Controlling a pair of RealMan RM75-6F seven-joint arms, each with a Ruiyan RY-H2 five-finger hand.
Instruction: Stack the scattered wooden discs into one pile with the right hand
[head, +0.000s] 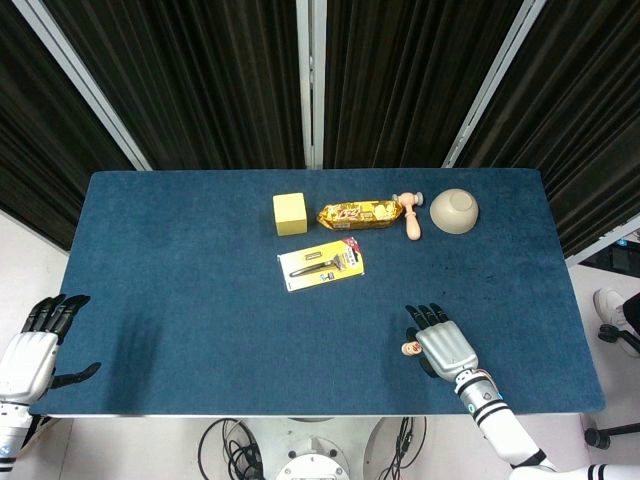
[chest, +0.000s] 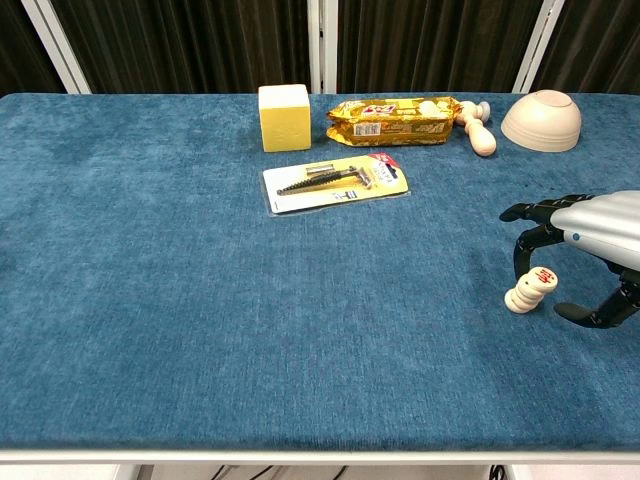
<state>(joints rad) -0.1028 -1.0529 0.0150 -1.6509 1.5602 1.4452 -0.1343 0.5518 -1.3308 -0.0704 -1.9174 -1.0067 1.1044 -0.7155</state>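
the right hand (chest: 590, 255) hovered with fingers spread and empty beside the leaning disc pile (chest: 527, 290); any brush could topple it.

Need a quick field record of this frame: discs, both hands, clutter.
discs: small pile near the table's front right, top disc tilted
right hand: arched over and beside the pile, holding nothing
left hand: off the table's front left corner, fingers apart
clutter: yellow block, snack packet, razor pack, wooden mallet, upturned bowl
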